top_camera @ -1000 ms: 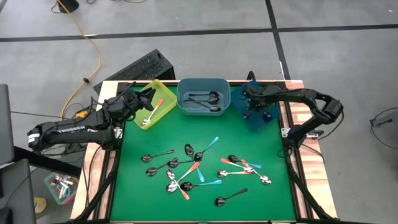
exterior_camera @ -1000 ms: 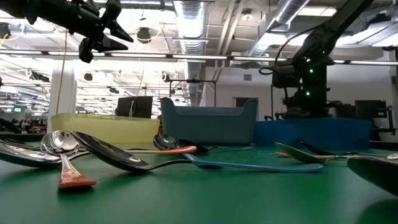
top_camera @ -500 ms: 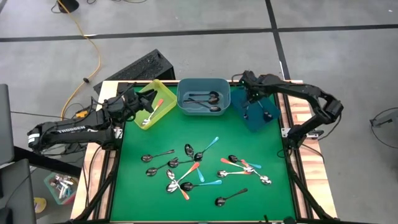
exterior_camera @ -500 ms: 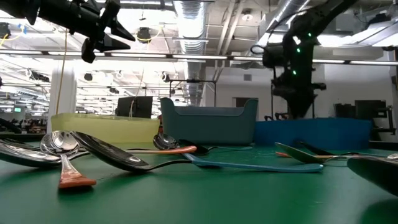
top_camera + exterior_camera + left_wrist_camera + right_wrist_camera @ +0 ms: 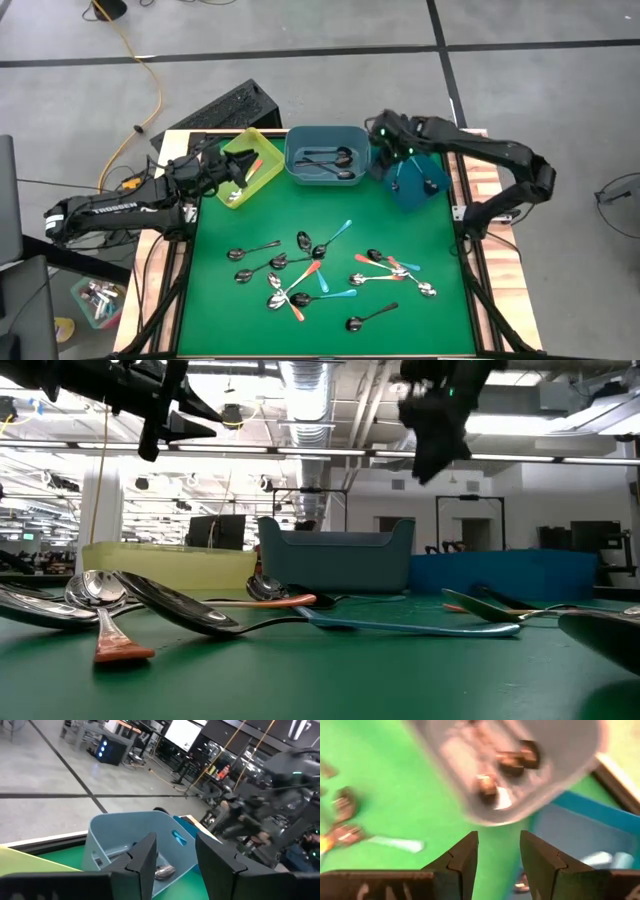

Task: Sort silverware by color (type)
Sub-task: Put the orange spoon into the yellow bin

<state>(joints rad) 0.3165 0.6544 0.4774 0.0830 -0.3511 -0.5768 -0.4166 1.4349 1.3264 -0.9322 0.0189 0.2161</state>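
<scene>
With both arms up off the green mat [image 5: 420, 300], nothing is in either grip.

Left gripper [image 5: 238, 172] hangs over the yellow-green plastic bin [image 5: 262, 150] at the mat's back left; its wrist view shows the two dark fingers [image 5: 142, 862] parted by a moderate gap with nothing between them. That bin holds one spoon with an orange-red handle [image 5: 248, 176].

Right gripper [image 5: 385, 150] sits above the seam between the grey-blue rounded plastic bin [image 5: 325, 134] at back centre and the dark blue bin [image 5: 437, 185] at back right. Its wrist view shows its fingers [image 5: 465, 857] apart, gap clear, mat and bin edges visible through it. In the low view it [image 5: 435, 430] hangs high above the bins.

Grey-blue bin holds a few plain dark-metal spoons [image 5: 335, 160]. Dark blue bin has at least one teal-handled spoon [image 5: 398, 184]; can't count more.

Rest of the silverware is still loose on the mat: a mixed scatter of orange-red, teal and dark-metal spoons [image 5: 300, 275] left of centre, a smaller cluster [image 5: 390, 270] to the right, and one dark spoon [image 5: 370, 318] alone nearer the front edge. Several overlap in each group.
</scene>
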